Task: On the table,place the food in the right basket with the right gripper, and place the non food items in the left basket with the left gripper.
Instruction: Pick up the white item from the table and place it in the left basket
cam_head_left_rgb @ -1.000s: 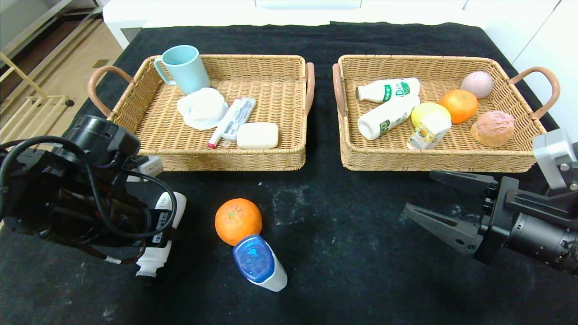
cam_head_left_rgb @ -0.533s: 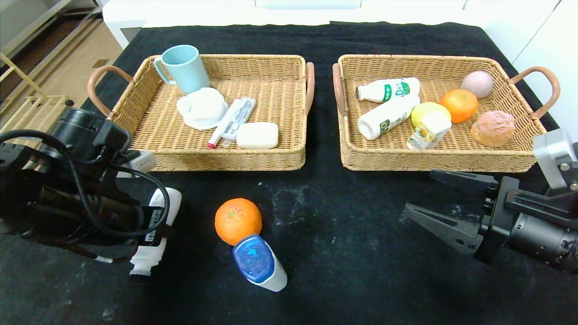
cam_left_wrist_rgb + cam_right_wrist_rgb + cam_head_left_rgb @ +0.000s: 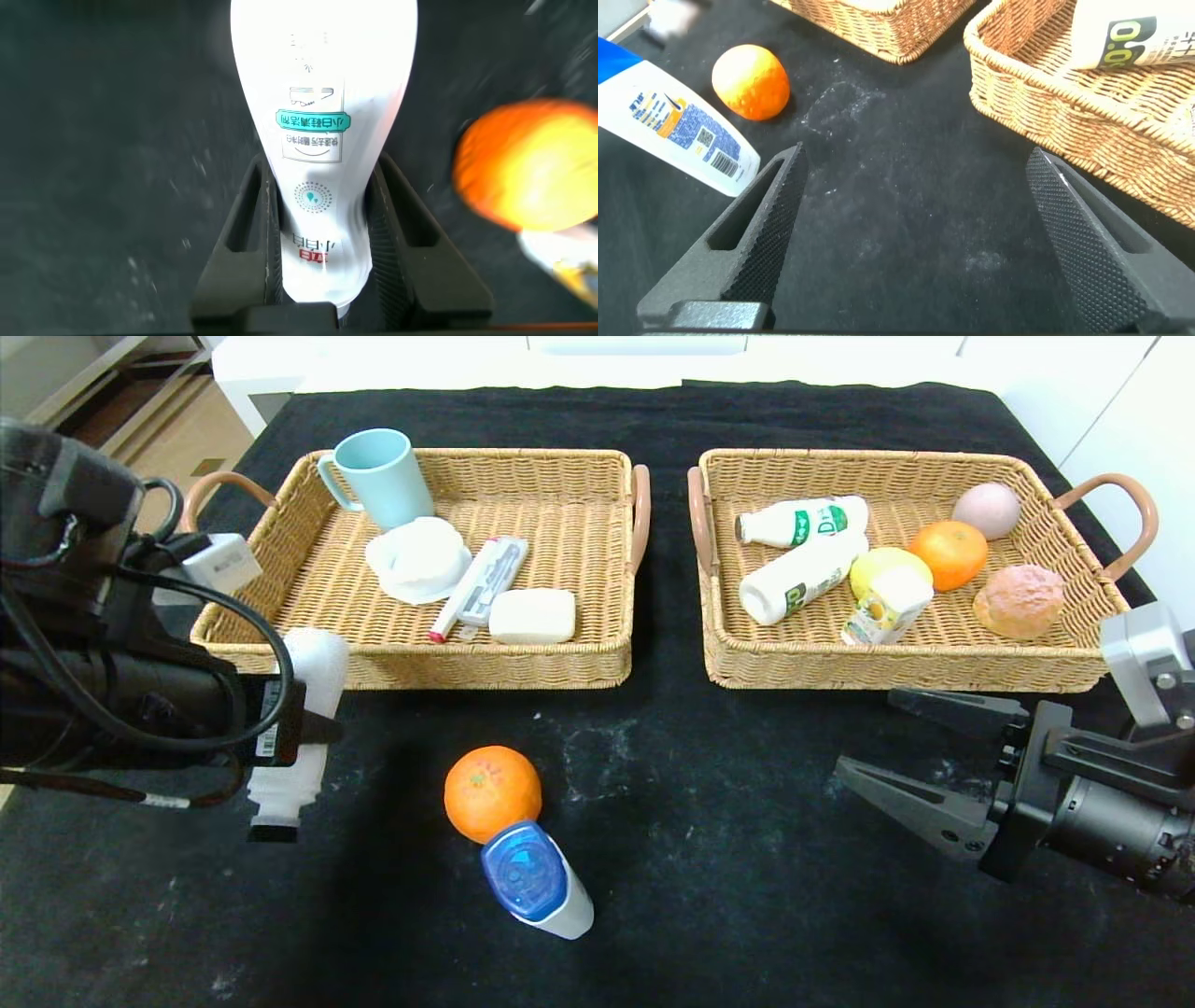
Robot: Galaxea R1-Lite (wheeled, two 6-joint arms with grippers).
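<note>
Table (image 3: 653,859): black smudged cloth | left end effector (image 3: 303,728) pinching wavy bottle (image 3: 301,728) | right end effector (image 3: 901,751) spread

The wavy white bottle (image 3: 322,140) carries a teal oval label and a small red mark near its neck, both in characters too small to read. In the right basket (image 3: 896,663), one milk bottle (image 3: 801,522) shows a green "D", and the other milk bottle (image 3: 1134,37) shows "0:0". The white tube bottle (image 3: 677,126) beside the orange (image 3: 752,82) bears a barcode and a square code.

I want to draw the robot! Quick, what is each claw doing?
Left gripper: closed, holding the wavy white bottle above the table.
Right gripper: open, holding nothing, low in front of the right basket.
</note>
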